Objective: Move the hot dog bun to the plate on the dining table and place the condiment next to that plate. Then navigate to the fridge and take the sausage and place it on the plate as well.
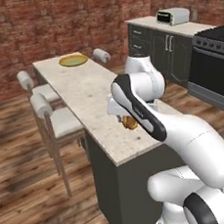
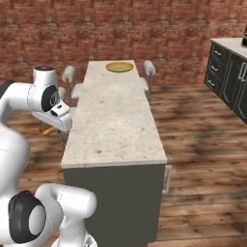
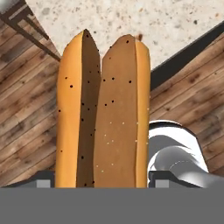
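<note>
First step in hand: end effector (image 3: 103, 186) grasping the hot dog bun (image 3: 103, 109) at the surface's (image 2: 116, 120) near end; carrying to the far plate (image 2: 119, 67) is judged next.

Red brick wall (image 2: 144, 29), wooden plank floor (image 2: 202, 144), white chairs (image 1: 50, 116), dark cabinets (image 1: 169, 53)

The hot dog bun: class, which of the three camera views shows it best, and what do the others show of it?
The hand view: the hot dog bun is seen close up, its split and specks plain. In the left base view only a small tan piece peeks out beside the arm. In the right base view just a tan sliver shows under the hand.
</note>
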Controlling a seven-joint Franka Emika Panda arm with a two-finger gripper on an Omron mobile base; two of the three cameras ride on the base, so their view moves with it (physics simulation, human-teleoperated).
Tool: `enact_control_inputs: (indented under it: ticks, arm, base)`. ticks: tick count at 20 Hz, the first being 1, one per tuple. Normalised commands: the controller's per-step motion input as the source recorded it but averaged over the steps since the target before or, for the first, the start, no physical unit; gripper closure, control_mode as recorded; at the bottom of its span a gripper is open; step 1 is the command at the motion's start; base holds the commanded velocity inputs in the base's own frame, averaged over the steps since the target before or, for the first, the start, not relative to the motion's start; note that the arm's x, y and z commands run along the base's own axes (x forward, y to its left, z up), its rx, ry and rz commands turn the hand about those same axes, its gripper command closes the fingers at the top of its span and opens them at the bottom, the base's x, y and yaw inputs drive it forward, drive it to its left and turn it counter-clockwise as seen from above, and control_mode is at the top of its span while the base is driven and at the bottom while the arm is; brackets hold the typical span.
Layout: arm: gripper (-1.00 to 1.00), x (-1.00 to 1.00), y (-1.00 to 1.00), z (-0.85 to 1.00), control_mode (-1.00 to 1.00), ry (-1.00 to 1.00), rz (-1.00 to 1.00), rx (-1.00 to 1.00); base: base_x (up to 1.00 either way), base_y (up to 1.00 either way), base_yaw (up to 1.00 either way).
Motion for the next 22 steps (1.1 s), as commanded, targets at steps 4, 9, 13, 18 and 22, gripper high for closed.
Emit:
enact_control_inputs:
  ticks: [4,9,13,18,22]
  arm:
    - [1.00,0.00,0.00,0.00,1.00,0.00,0.00,0.00]
    - [1.00,0.00,0.00,0.00,1.00,0.00,0.00,0.00]
    - [1.00,0.00,0.00,0.00,1.00,0.00,0.00,0.00]
    - [1.00,0.00,0.00,0.00,1.00,0.00,0.00,0.00]
    - [1.00,0.00,0.00,0.00,1.00,0.00,0.00,0.00]
  base:
    - [0.38,-1.00,0.22]
    - [0.32,-1.00,0.24]
    - [0.35,-1.00,0.29]
    - [0.41,-1.00,0.31]
    - [0.42,-1.00,0.34]
